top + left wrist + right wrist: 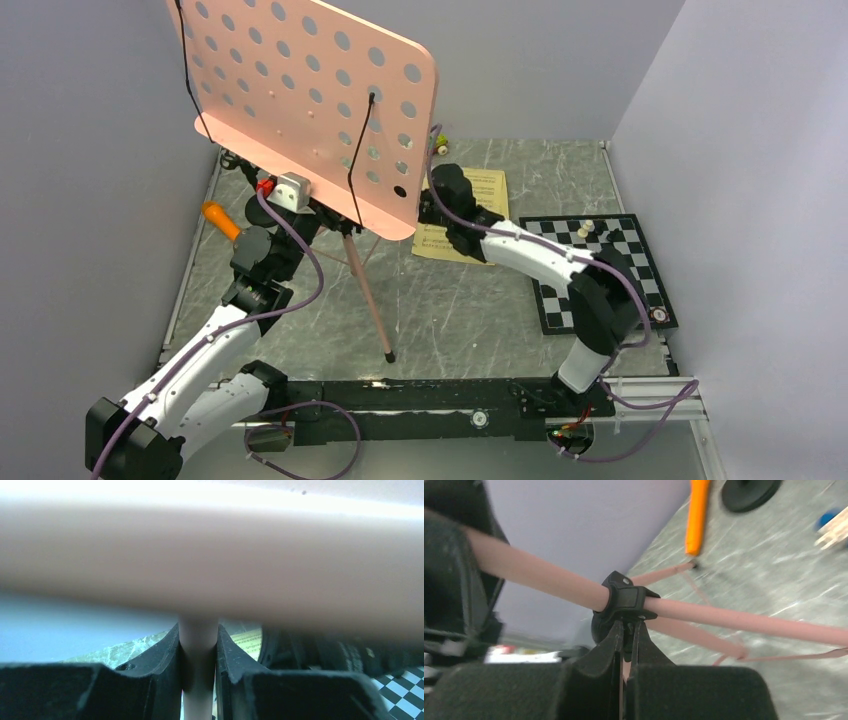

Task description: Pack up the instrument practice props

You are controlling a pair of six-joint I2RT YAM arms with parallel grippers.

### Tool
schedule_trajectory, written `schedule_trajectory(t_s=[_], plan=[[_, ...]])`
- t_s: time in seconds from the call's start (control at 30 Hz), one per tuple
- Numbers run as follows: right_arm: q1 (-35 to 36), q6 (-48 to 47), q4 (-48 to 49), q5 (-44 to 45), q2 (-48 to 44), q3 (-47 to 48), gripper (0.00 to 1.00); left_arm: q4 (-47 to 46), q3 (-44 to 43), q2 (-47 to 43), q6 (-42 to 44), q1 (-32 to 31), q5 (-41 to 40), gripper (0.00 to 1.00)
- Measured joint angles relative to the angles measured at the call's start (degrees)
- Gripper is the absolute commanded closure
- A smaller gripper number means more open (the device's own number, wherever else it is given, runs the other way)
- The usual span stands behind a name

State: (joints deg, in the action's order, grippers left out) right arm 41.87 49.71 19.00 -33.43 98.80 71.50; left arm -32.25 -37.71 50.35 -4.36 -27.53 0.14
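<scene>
Music stand (198, 680) pole, clamped between left jaws

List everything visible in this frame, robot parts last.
music stand: 1, pink, perforated desk tilted over the back left, tripod legs below
microphone: 1, orange, by the left wall
mic stand: 1, black round base, seen in the right wrist and top views, beside the microphone
sheet music: yellow, flat at back centre; page count unclear
chessboard: 1, black and white, right side, a few pieces on it
small toys: far edge, too small to count
table: 1, grey marbled
left hand: shut on the stand's pole
right hand: shut at the stand's black collar
</scene>
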Motion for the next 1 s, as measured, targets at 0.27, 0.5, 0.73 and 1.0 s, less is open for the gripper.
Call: schedule_trajectory(t_s=[0.27,0.5,0.73,1.0], plan=[[10.3,-40.1,14.0,23.6,-7.4,-11.7,1.0,0.2,0.0,0.1,-0.4,0.0,-0.1,1.0],[19.2,-73.4,32.2,39.3,-4.9,-18.9,1.0,0.1,0.0,0.5,-0.5,0.0,-0.9,1.0],[24.9,-109.8,59.0,48.9,6.6,-23.3,1.0,0.1,0.0,0.6,-0.4,-0.1,-0.3,1.0],[26.6,-116.3,65.8,53.4,8.0,-25.6,0.36,-0.1,0.0,0.7,-0.5,-1.0,1.2,1.0]])
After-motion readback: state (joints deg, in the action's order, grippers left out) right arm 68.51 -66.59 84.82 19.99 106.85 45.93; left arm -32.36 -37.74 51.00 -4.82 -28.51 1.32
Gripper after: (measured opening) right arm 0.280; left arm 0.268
